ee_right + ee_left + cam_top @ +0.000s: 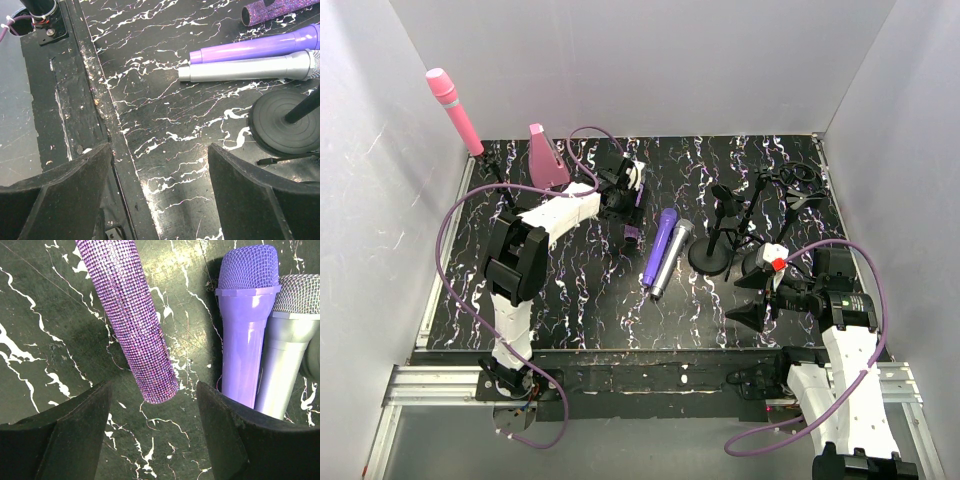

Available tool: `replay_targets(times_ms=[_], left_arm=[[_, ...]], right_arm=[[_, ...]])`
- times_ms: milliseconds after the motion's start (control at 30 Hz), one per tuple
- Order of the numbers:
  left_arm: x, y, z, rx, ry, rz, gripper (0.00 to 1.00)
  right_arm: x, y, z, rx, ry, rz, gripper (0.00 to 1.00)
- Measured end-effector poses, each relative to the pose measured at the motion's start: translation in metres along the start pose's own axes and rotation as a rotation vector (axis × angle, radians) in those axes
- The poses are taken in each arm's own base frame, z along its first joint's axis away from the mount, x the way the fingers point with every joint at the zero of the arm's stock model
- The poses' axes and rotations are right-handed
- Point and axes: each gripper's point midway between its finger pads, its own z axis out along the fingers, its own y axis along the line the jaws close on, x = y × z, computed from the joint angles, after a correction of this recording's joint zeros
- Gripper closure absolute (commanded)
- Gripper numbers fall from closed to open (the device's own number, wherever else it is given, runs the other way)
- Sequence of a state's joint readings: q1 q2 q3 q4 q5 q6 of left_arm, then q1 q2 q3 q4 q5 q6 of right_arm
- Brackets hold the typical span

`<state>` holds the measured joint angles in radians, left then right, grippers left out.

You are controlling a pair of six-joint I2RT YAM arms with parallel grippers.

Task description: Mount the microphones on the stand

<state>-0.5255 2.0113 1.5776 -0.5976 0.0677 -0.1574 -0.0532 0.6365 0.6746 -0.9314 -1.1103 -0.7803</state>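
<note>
The glittery purple microphone (132, 315) lies on the black marbled table, its butt end just ahead of my open, empty left gripper (152, 415). In the top view only its end (633, 235) shows below that gripper (625, 205). The plain purple microphone (660, 243) and the silver-grey microphone (673, 258) lie side by side at mid-table, and both show in the left wrist view (245, 325) (290, 340). The black stand (735, 215) rises right of them from a round base (285, 120). The pink microphone (453, 108) stands tilted at the back left. My right gripper (760, 295) is open and empty, raised over the table's front right part.
A pink wedge-shaped block (545, 155) stands at the back left, beside the left arm. Grey walls close the table on three sides. A black rail (75, 110) and an aluminium frame (430, 385) run along the front edge. Purple cables loop off both arms.
</note>
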Motion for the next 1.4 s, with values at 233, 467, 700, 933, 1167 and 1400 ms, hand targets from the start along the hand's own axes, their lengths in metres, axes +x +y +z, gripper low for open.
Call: replay_targets(times_ms=[233, 467, 700, 933, 1167, 1400], left_arm=[[0.0, 0.0, 0.0, 0.0, -0.001, -0.008, 0.32], [-0.014, 0.003, 0.014, -0.025, -0.012, -0.021, 0.32], [-0.016, 0.021, 0.035, -0.133, 0.006, -0.019, 0.32], [-0.006, 0.029, 0.053, -0.184, 0.05, -0.015, 0.44], [-0.001, 0.029, 0.058, -0.194, 0.061, -0.017, 0.93], [0.018, 0.031, 0.045, -0.193, 0.045, -0.028, 1.0]], right_arm=[[0.0, 0.0, 0.0, 0.0, 0.0, 0.0, 0.15], [0.0, -0.001, 0.0, 0.005, -0.001, 0.001, 0.15], [0.0, -0.001, 0.0, 0.005, -0.001, 0.002, 0.15], [0.0, -0.001, -0.001, 0.006, -0.001, 0.002, 0.15], [0.0, -0.001, -0.001, 0.008, -0.002, 0.002, 0.15], [0.0, -0.002, -0.001, 0.011, -0.003, 0.003, 0.15]])
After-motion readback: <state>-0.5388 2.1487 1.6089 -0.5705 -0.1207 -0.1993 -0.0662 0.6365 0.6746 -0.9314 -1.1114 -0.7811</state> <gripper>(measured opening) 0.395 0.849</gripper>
